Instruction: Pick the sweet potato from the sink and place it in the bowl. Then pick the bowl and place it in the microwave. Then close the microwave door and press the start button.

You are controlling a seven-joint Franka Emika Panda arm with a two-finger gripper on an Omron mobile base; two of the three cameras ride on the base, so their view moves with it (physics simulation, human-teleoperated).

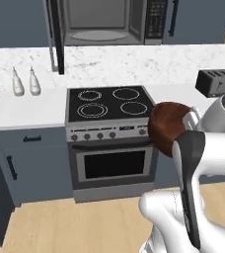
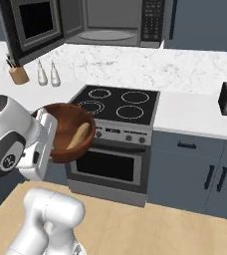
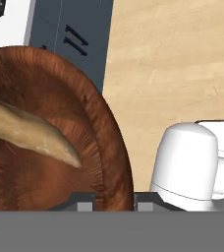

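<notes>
My pincer [image 3: 113, 197] pinched the bowl [image 2: 68, 130] by its rim, sweet potato [image 2: 78, 135] lying loose inside. I judged any tilt while lifting toward the microwave [image 2: 105, 22] above could spill it.

Bowl [image 3: 40, 123] cut by hand view's left edge; sweet potato [image 3: 30, 133] likewise. Microwave [image 1: 109, 22] top cropped above stove [image 1: 109, 106].

No legible text, labels or numbers anywhere.
</notes>
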